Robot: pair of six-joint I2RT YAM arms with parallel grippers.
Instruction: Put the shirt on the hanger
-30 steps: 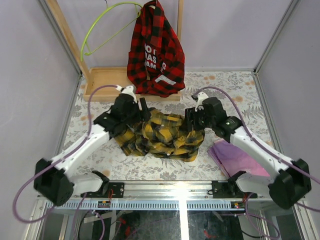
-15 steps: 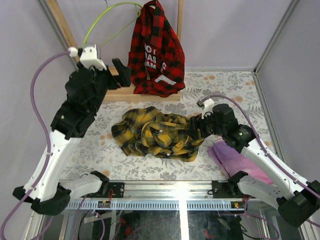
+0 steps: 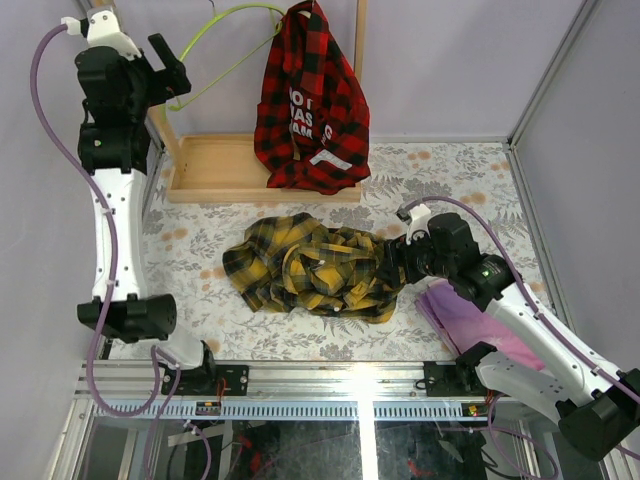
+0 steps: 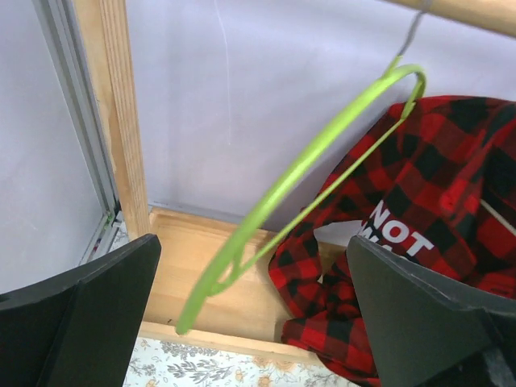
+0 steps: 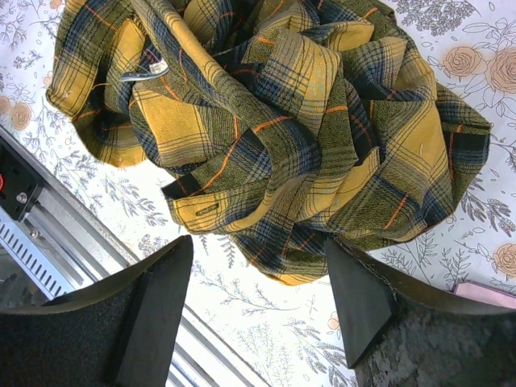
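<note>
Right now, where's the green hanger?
Top view, far left: the hanger hangs from the wooden rack, beside the red plaid shirt, left gripper facing it.

left arm [image 3: 105, 220] stands tall, reaching far behind the shirt [image 3: 310, 270], left gripper [image 4: 254, 266] spread wide, gripping nothing. right arm [image 3: 530, 310] stretches low, right gripper [image 5: 258, 258] at the shirt's right edge, jaws apart.

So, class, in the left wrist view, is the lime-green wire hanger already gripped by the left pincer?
No: the left pincer stands wide open, and the lime-green wire hanger hangs untouched ahead of it.
</note>
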